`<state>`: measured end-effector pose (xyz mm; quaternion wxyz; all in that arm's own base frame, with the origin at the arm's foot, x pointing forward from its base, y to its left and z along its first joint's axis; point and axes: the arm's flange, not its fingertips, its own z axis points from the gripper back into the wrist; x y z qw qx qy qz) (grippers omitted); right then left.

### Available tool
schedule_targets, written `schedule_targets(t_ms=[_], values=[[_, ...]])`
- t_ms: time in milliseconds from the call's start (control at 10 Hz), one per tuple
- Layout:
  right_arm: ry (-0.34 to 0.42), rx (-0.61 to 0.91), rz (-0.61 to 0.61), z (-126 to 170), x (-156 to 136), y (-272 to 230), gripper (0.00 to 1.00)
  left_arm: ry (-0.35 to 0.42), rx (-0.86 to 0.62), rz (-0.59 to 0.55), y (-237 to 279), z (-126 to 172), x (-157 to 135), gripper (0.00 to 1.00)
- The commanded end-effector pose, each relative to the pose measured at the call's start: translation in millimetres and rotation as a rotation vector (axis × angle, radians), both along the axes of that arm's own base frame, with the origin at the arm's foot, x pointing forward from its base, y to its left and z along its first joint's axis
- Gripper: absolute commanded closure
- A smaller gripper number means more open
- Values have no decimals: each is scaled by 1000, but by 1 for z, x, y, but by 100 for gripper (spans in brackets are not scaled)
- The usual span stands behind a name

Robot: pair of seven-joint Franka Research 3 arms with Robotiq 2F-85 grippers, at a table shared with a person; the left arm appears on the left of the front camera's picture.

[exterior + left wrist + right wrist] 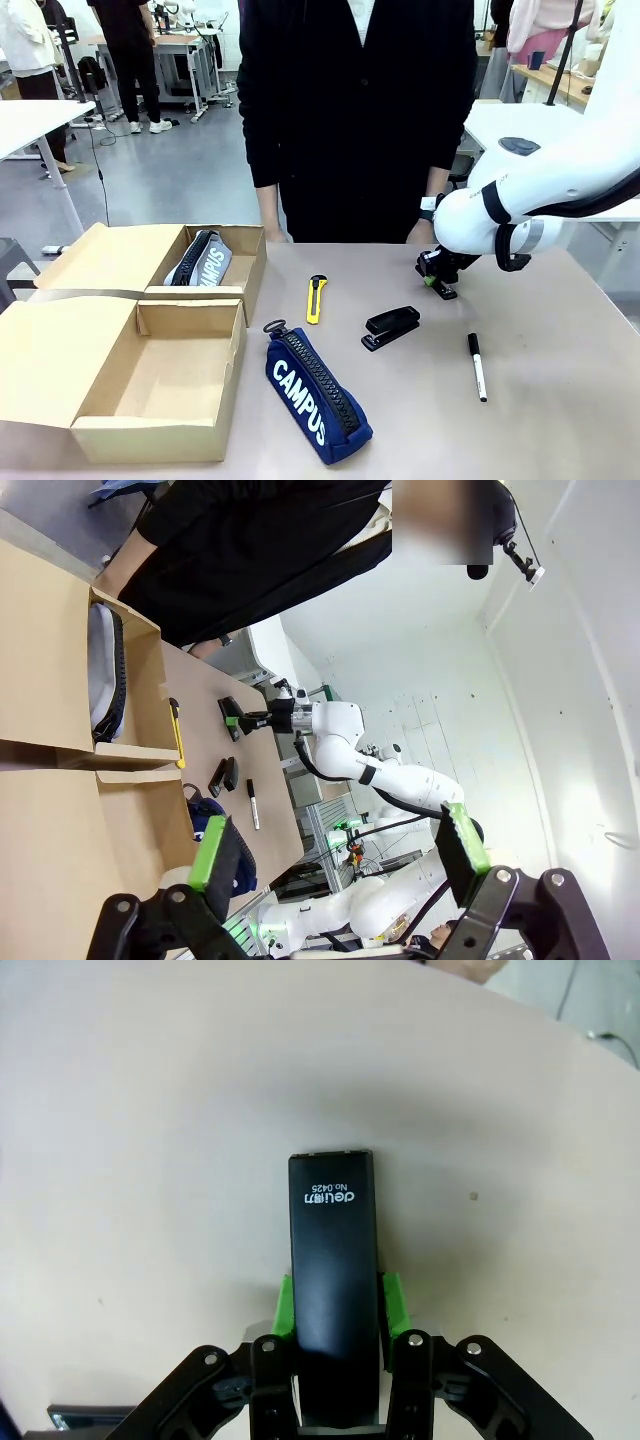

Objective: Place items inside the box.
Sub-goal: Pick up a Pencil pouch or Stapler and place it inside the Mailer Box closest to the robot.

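Observation:
My right gripper [338, 1305] is low over the far right of the table, its green pads pressed against both sides of a black stapler [335, 1250] lying flat; in the front view the right gripper [438, 278] is there too. A second black stapler [390, 327], a yellow utility knife [316, 298], a black marker [477, 366] and the navy CAMPUS pencil case [315, 395] lie on the table. The box [150, 440] stands open and empty at the near left. My left gripper [338, 845] is held open and level, out of the front view, holding nothing.
A second cardboard box [250, 262] behind the first holds a grey-black pencil case [200, 262]. Both lid flaps spread to the left. A person in black stands at the far edge, hands [272, 232] at the table's rim.

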<state>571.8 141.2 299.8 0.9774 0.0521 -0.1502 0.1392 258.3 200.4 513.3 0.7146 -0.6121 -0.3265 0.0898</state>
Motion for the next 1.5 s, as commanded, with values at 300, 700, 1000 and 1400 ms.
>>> schedule_targets(t_ms=[300,700,1000,1400], values=[[82,39,-22,42,-28,-45,100,-30,-5,3,-1,2,1,0],[296,236,-86,103,-124,-120,100,-30,-5,3,-1,2,1,0],[317,392,32,139,-222,-107,100,-30,-5,3,-1,2,1,0],[351,353,7,137,-223,-110,80,-30,-5,3,-1,2,1,0]])
